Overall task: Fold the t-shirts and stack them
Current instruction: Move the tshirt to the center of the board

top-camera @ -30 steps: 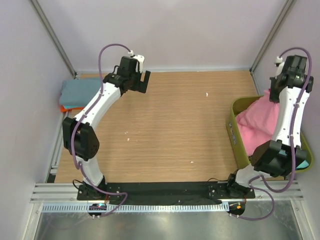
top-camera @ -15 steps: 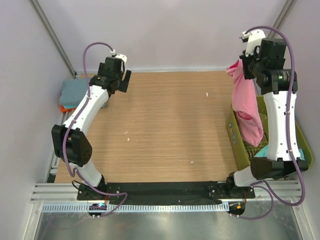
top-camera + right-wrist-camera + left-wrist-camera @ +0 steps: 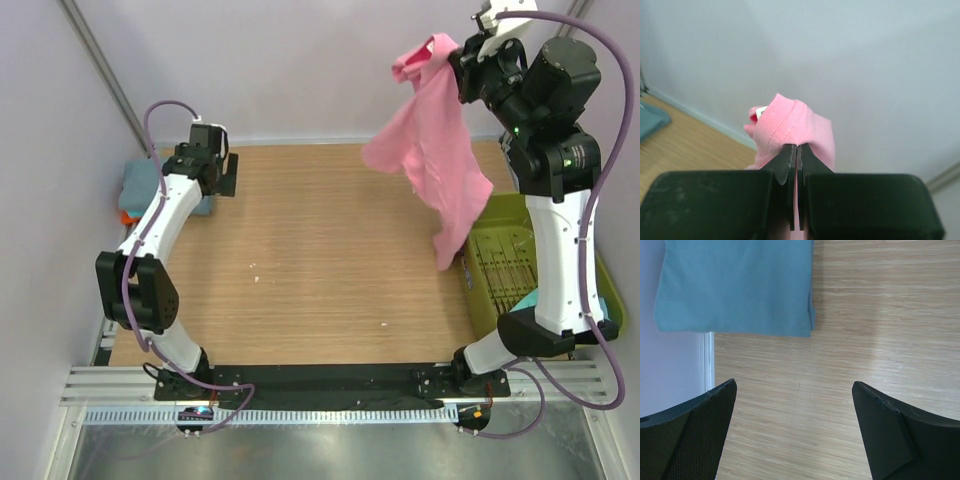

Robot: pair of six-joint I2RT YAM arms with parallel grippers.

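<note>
I have hoisted the pink t-shirt (image 3: pixel 435 150) clear above the olive-green basket (image 3: pixel 480 300), my right gripper (image 3: pixel 797 150) clamped on its collar, ready for spreading; my left gripper (image 3: pixel 795 395), far across from the basket, gapes empty.

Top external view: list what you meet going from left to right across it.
folded grey-blue t-shirt → left end effector → pink t-shirt, hanging in the air → olive-green basket

Top camera looks down on table (image 3: pixel 330 260) (left wrist views it closely).
</note>
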